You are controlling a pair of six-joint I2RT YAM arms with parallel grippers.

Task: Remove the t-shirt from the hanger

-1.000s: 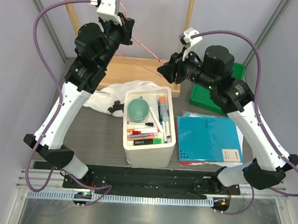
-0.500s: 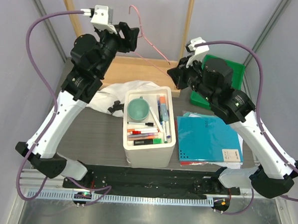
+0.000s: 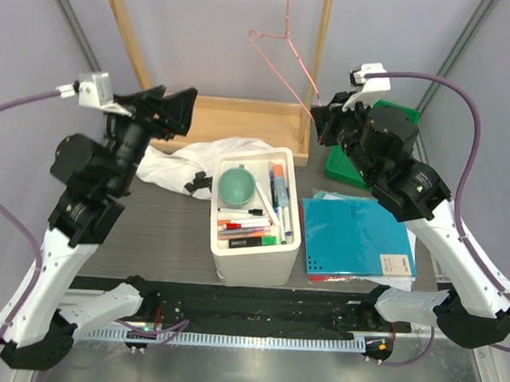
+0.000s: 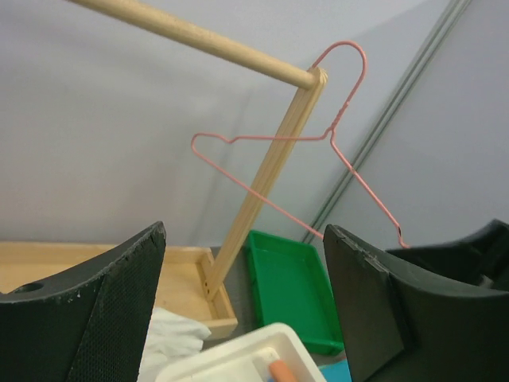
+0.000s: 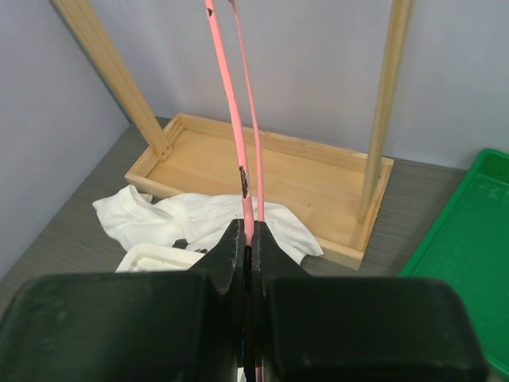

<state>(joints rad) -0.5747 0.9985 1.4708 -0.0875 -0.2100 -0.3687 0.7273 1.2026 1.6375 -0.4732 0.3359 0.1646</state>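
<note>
Held bare in the air, hanger (image 3: 284, 51): one lower corner is pinched in the fully closed right gripper (image 5: 246, 239). T-shirt (image 3: 201, 158): heaped on the bench (image 3: 176, 230), left of the white bin (image 3: 249, 263), already off the wire. Left gripper (image 3: 176, 105): spread wide, nothing held. Release is best made slowly, so that no swing is set off.

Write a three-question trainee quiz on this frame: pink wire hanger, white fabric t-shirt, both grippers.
1. True or false: the white fabric t-shirt hangs on the thin pink wire hanger.
2. What does the right gripper clamp? A the hanger, B the t-shirt, C nothing.
3. Fill in: the left gripper holds nothing and its jaws stand ____.
Key: 1 false, the shirt lies crumpled off the hanger; 2 A; 3 open.
</note>
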